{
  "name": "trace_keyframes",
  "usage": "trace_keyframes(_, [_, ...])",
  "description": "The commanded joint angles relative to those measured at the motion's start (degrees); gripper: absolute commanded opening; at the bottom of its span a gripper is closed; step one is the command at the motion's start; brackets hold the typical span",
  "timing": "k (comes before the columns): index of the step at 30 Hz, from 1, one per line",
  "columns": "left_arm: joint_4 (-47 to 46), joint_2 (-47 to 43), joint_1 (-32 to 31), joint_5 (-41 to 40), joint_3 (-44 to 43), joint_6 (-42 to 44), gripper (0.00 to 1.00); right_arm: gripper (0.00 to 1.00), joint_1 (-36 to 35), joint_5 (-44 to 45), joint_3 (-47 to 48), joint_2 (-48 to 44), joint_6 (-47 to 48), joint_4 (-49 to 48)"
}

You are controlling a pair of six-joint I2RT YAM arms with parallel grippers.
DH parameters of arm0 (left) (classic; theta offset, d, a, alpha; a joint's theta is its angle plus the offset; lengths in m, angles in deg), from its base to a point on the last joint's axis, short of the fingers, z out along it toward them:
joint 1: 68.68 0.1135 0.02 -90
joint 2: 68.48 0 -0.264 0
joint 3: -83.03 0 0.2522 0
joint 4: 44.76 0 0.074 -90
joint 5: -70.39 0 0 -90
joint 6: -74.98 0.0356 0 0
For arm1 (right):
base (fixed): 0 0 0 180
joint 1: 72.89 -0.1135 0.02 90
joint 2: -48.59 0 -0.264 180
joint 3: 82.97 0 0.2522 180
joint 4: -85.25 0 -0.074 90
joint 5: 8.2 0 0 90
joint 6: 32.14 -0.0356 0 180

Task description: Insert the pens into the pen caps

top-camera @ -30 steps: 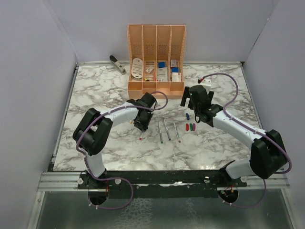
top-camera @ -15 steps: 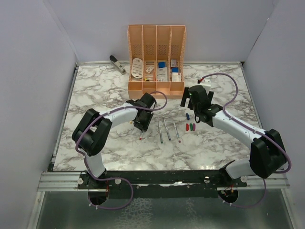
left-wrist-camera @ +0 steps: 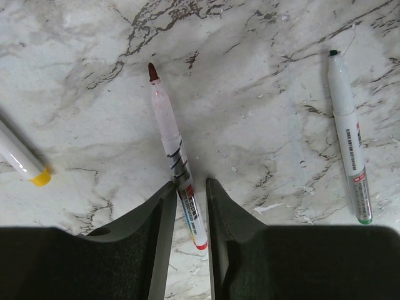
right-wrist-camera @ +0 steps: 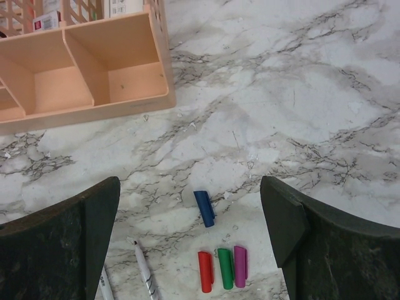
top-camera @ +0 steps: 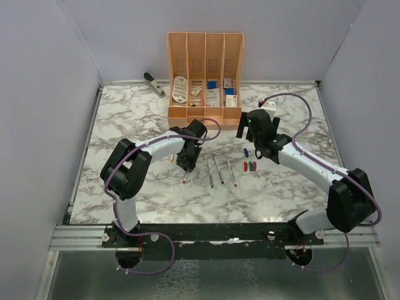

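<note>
My left gripper is low over the marble and slightly open around the tail of a red-tipped pen that points away from it; the pen's red tail end sticks out below the gripper. A yellow-capped pen lies to its left and a green-tipped pen to its right. Three pens lie side by side at centre. My right gripper is wide open and empty above the blue cap. The red cap, green cap and magenta cap lie in a row.
The orange organizer with white stationery stands at the back centre, close behind both grippers. A grey stapler lies at the back left. Grey walls enclose the marble table.
The left arm's elbow has swung right and its wrist has turned slightly over the red-tipped pen. The right gripper has stayed in place. Pens and caps have not moved.
</note>
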Motion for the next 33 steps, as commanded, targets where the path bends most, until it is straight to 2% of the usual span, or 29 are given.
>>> trace_keyframes(1, [0.31,9.67,-0.4,-1.56,5.02,-2.39,0.27,0.94,-0.07,0.7,3.82,1.31,2.58,1.06])
trace_keyframes(7, [-1.04,13.01,-0.4,-2.01,5.51,-2.77,0.17,0.94,-0.02,1.39,4.53,1.97,3.22,0.53])
trace_keyframes(12, [-1.76,15.25,-0.4,-2.2,4.27,-2.7,0.0,0.94,-0.02,2.39,4.23,1.46,2.06,1.09])
trace_keyframes(18, [-3.71,15.45,-0.41,-2.52,3.55,-1.16,0.0,0.91,0.41,0.81,1.97,0.87,0.38,3.61])
trace_keyframes(23, [-4.62,13.48,-0.34,-5.1,2.96,0.28,0.0,0.8,0.42,-2.79,-1.92,1.26,0.12,7.49])
trace_keyframes(28, [-5.84,9.89,-0.31,-4.99,1.96,1.51,0.0,0.65,0.33,-7.61,-5.28,0.76,0.24,10.83])
trace_keyframes(33, [-5.95,5.9,-0.31,-5.38,0.47,2.77,0.0,0.58,0.12,-10.73,-7.88,-1.81,0.54,10.87])
